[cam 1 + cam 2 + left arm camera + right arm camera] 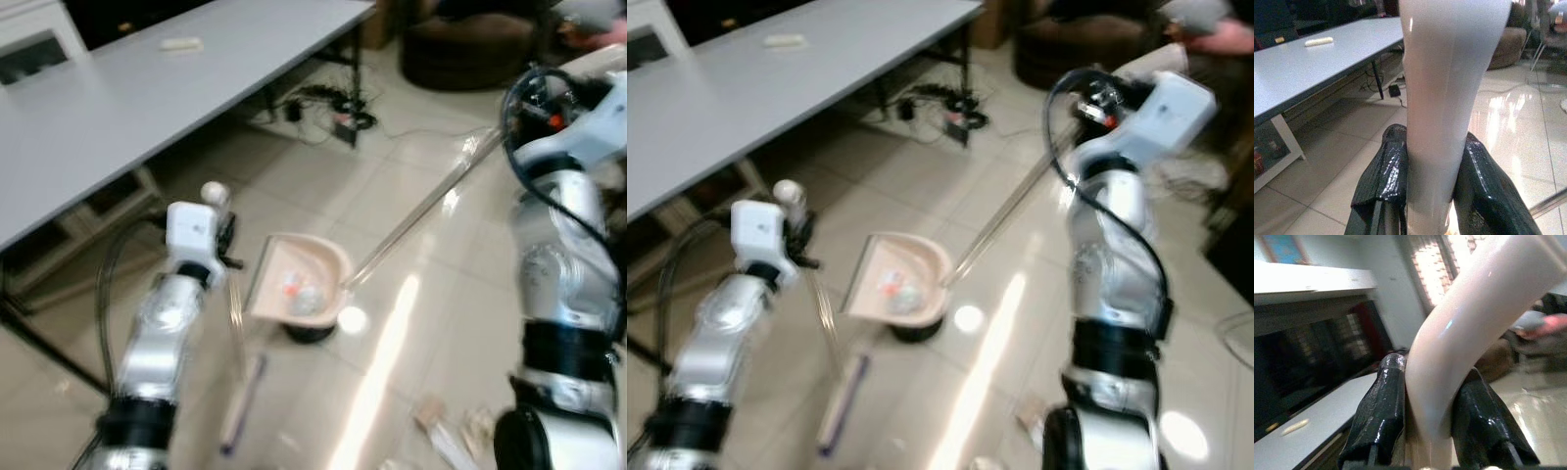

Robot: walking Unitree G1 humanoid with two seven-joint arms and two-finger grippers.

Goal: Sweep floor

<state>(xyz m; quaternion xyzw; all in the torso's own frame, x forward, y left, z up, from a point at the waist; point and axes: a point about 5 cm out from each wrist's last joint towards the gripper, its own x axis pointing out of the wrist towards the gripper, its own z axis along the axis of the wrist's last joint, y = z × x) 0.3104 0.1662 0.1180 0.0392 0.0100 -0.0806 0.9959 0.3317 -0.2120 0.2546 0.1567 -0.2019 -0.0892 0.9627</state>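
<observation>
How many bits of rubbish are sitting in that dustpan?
2 that I can make out: an orange-red scrap and a grey crumpled wad beside it, both inside the beige plastic dustpan. Blur may hide more.

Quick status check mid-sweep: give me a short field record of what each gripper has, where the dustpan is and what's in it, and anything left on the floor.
left gripper: shut on the broom handle
right gripper: shut on the dustpan handle
dustpan: held over the tiled floor, between the two arms
dustpan contents: small bits of debris, blurred
black round object: on the floor under the dustpan's edge
floor litter: pale scraps near the right arm
table: grey, on the robot's left, a small pale item on top
cables: on the floor beyond the table
</observation>
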